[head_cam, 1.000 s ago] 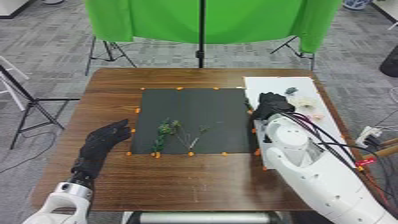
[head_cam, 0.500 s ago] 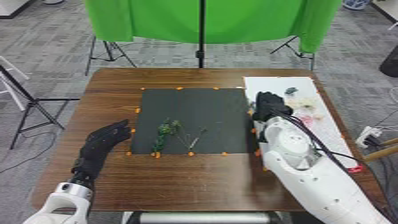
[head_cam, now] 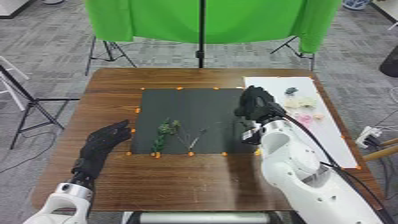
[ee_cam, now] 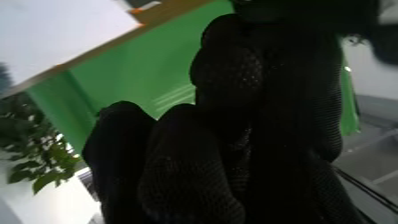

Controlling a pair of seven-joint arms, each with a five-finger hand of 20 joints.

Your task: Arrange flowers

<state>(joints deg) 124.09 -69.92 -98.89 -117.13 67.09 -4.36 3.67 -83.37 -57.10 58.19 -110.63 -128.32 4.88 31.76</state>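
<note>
Over the right edge of the black mat (head_cam: 209,102) is my right hand (head_cam: 255,104). A small white label (head_cam: 246,123) shows beside its wrist; whether the hand holds anything is unclear. In the right wrist view, the glove of my right hand (ee_cam: 191,170) is dark and no held stem can be made out. My left hand (head_cam: 108,134) hovers open left of the mat. On the mat's lower left lie a leafy green stem (head_cam: 162,139) and a thin branching stem (head_cam: 194,142). The white board (head_cam: 275,84) bears a dark green piece (head_cam: 291,91), cream flowers (head_cam: 303,102) and pink flowers (head_cam: 306,119).
Orange tabs (head_cam: 190,154) line the mat's edges. The brown wooden table (head_cam: 169,185) extends around mat and board. Behind it hangs a green cloth (head_cam: 160,20) on a stand. In the right wrist view a leafy plant (ee_cam: 35,150) shows beyond the cloth.
My right hand has moved left, from the white board's left edge to over the mat's right edge. The pink flowers are now uncovered. My left hand has stayed still.
</note>
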